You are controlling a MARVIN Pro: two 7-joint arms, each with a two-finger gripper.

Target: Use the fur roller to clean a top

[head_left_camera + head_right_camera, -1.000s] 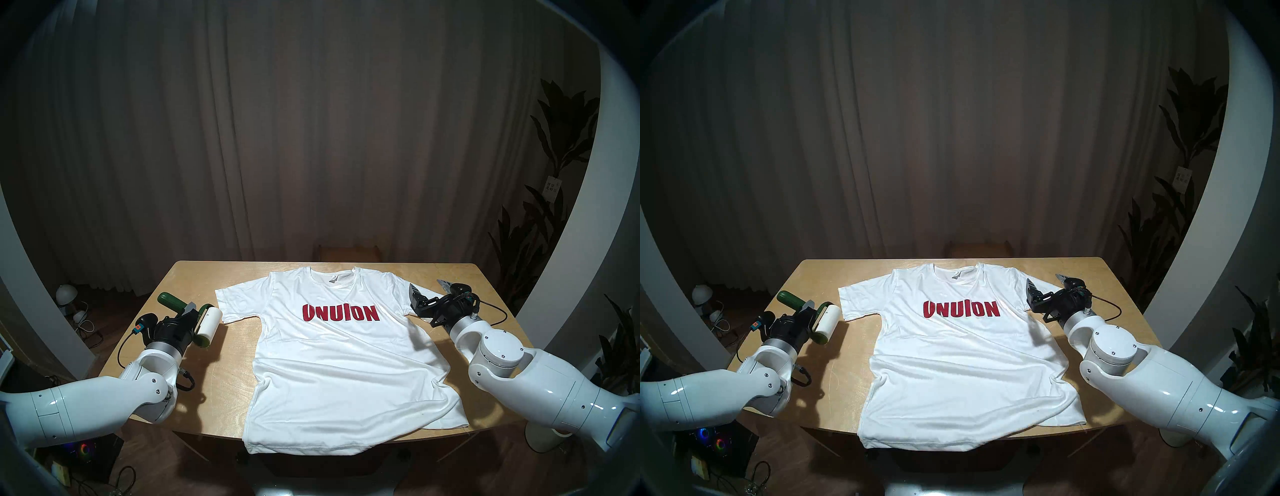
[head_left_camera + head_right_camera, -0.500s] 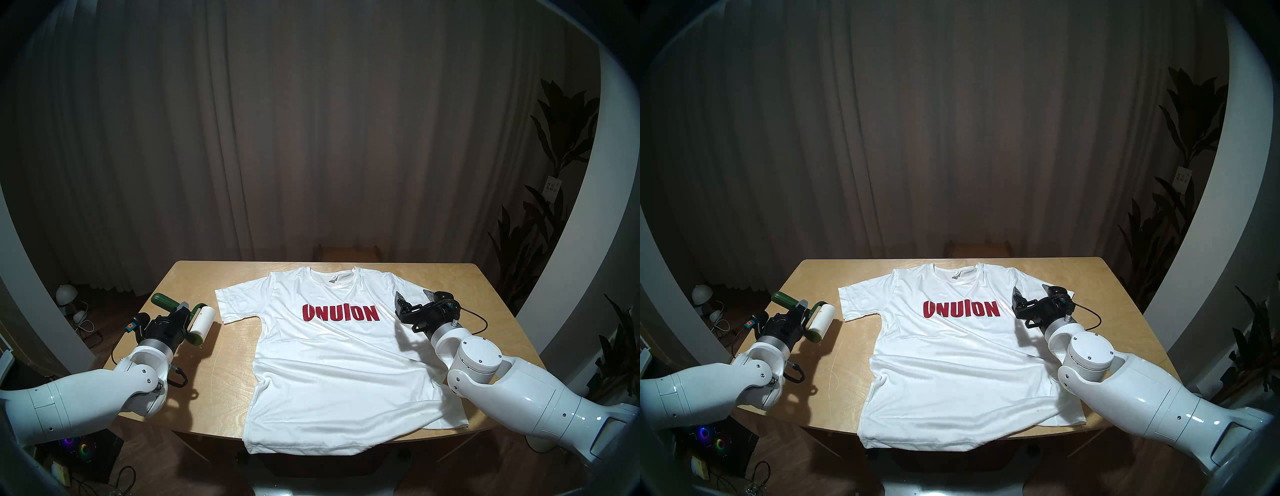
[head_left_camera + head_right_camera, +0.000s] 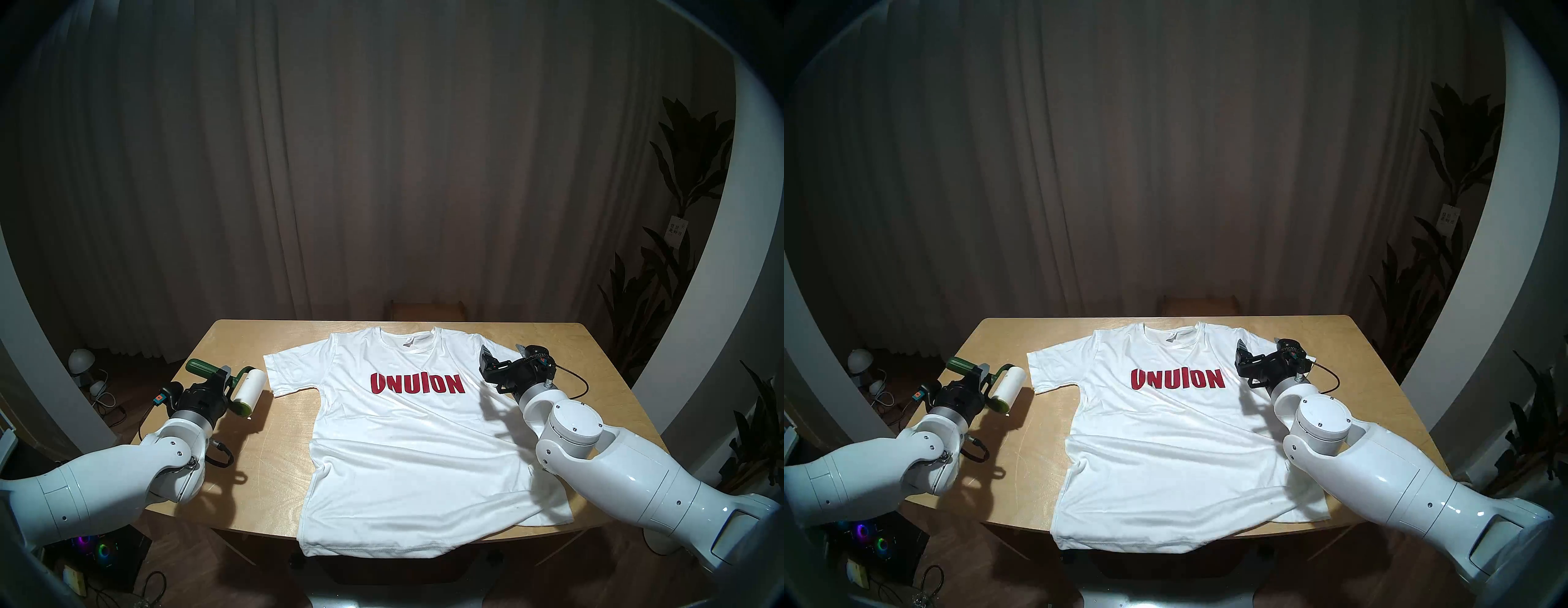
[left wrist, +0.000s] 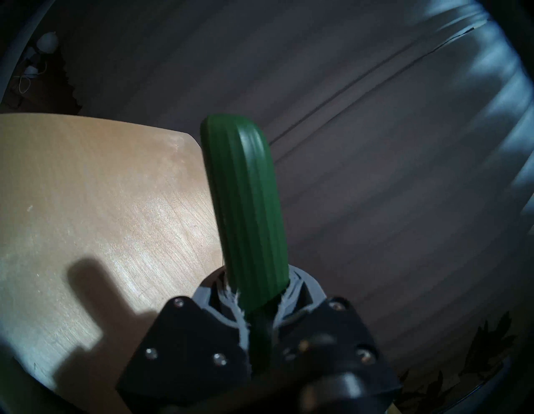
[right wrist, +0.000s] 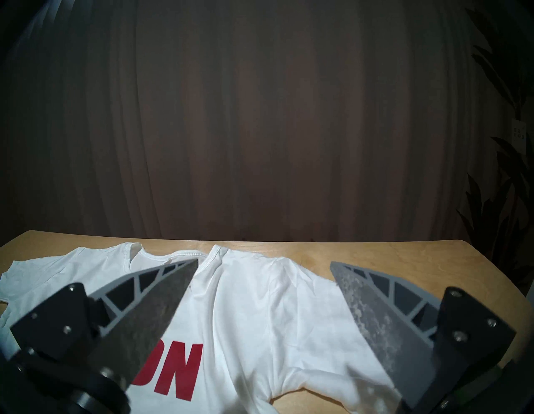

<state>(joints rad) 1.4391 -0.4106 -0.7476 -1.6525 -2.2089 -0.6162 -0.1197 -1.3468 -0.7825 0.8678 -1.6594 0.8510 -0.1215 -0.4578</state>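
The top (image 3: 407, 446) is a white T-shirt with red letters, lying flat face up in the middle of the wooden table (image 3: 275, 467) with its hem over the near edge. My left gripper (image 3: 225, 378) is shut on the dark green handle (image 4: 248, 208) of the fur roller. Its white roll (image 3: 251, 386) sits just left of the shirt's sleeve, apart from it. My right gripper (image 3: 502, 351) is open and empty, low over the shirt's other sleeve and shoulder (image 5: 260, 303). Its fingers (image 5: 161, 303) are above that cloth.
A wooden chair (image 3: 426, 308) stands behind the table's far edge, in front of a dark curtain. Plants (image 3: 679, 170) fill the right side. Lamps and cables (image 3: 80, 361) lie on the floor at the left. The shirt's right hem corner (image 3: 555, 509) is rumpled under my right forearm.
My right arm has swung left and forward, carrying the open gripper from beside the sleeve to over it. The left arm has shifted slightly left and away with the roller.
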